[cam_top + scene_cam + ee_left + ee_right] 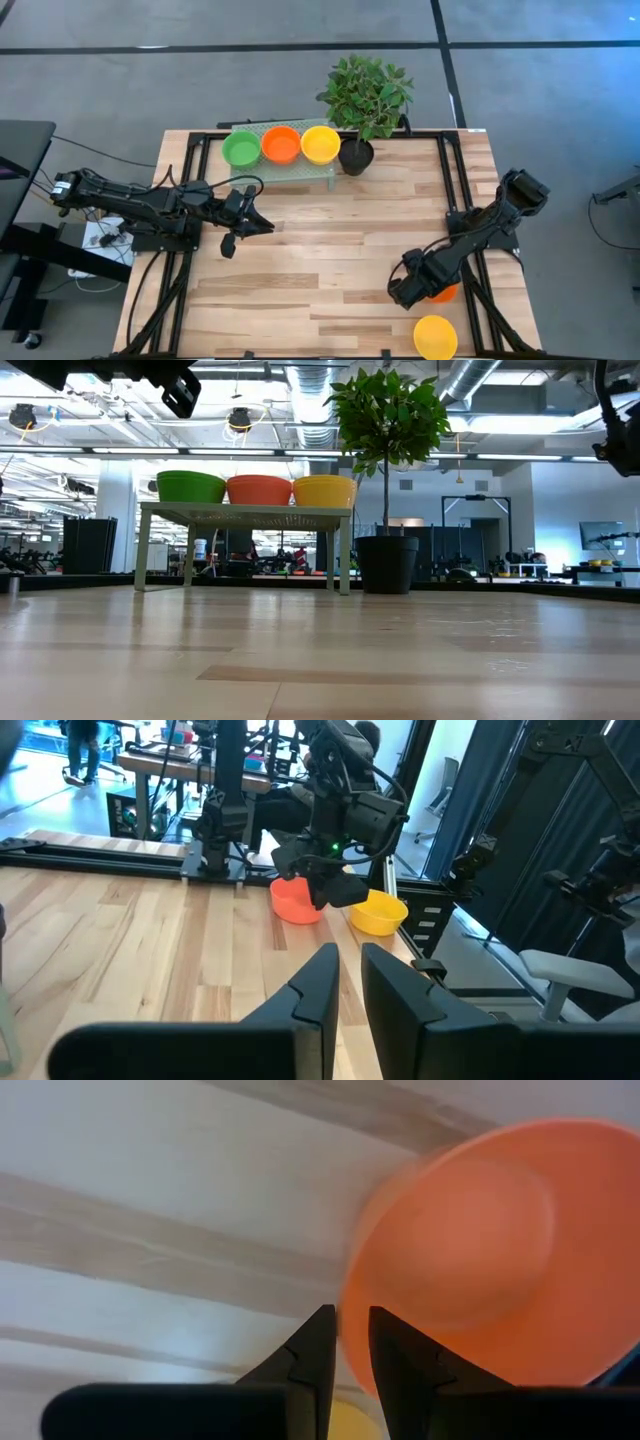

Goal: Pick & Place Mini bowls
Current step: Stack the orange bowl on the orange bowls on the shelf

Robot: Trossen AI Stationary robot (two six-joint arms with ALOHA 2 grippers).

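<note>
1. Right pincer (412, 292): nearly clenched on the rim of the orange bowl (470, 1250), low at the counter's (320, 260) right front edge.
2. Left pincer (236, 222): clenched, empty, idle at the left.
3. Risk: a thin rim grip may slip; the yellow bowl (434, 336) alongside could be knocked.
4. Only the low view shows the rack (240, 515) raised.

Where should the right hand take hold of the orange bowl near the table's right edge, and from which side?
Take the orange bowl by its thin rim, coming down from above, one finger inside the wall and one outside. It sits upright and open, and its round body looks too wide to span. The right hand hangs over the rim's side toward the yellow bowl, a likely spot.
</note>
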